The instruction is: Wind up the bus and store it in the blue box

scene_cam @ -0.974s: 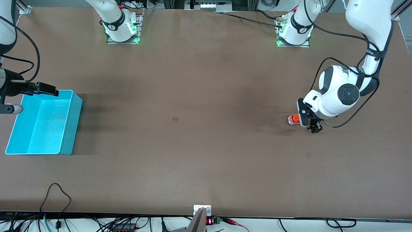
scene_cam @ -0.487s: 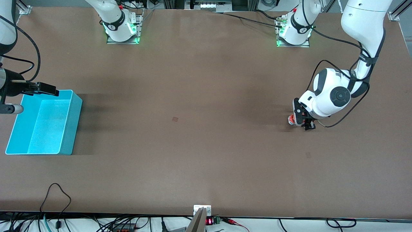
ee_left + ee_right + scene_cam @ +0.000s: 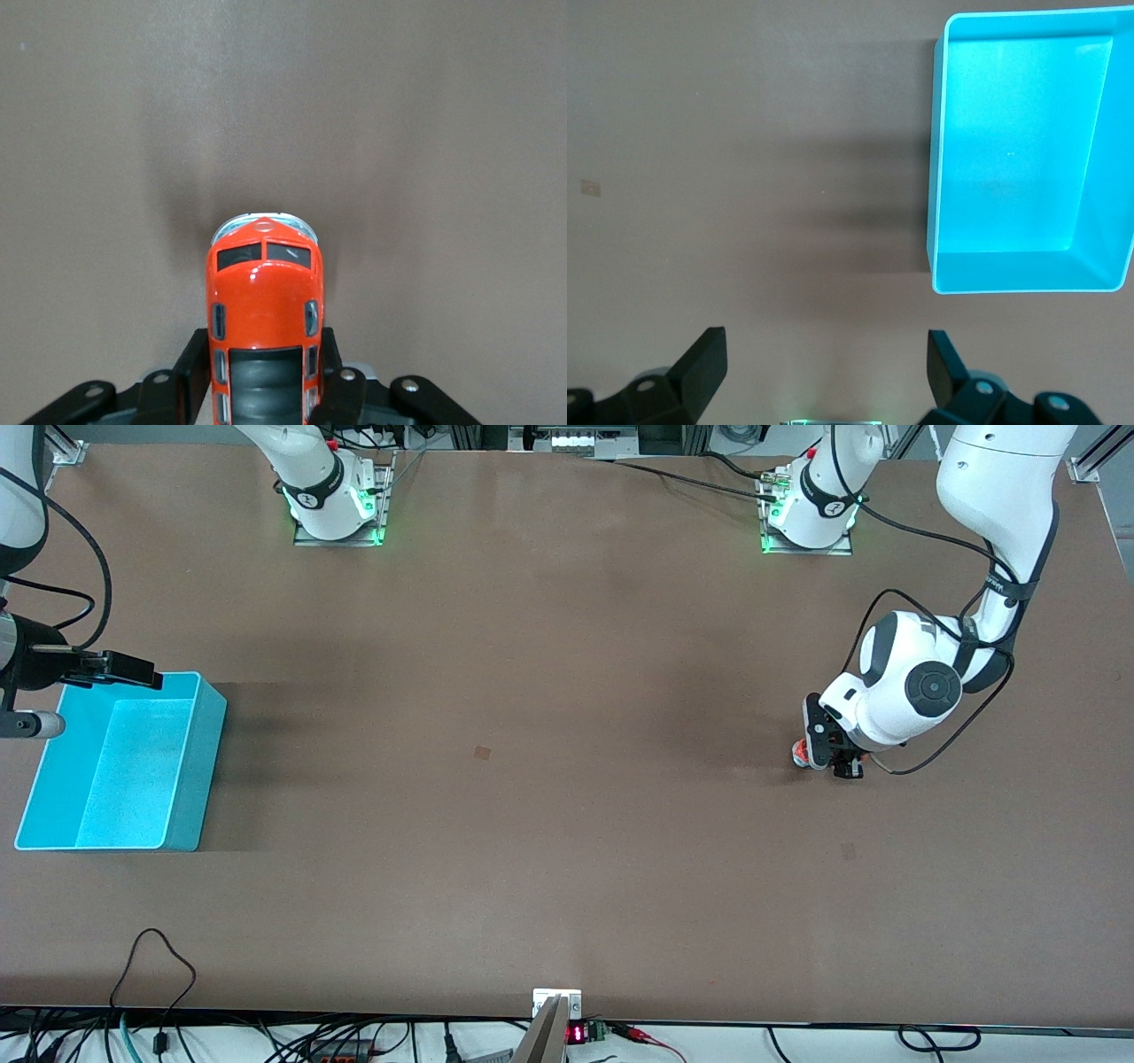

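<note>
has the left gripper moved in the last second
Yes. Against the small dark mark on the table, the left gripper has slid toward the right arm's end, closing over the bus.

1. Orange bus [image 3: 264,319], seen from above, its windscreen end pointing away from the wrist.
2. Left gripper [image 3: 263,381]: black fingers [image 3: 197,372] pressed against both bus sides.
3. Brown table [image 3: 283,106].

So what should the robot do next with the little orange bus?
Probably drag the bus backward along the table to wind it. The left hand has its fingers against the bus's sides, its wheels seem down, and the blue box sits empty at the right arm's end.
</note>
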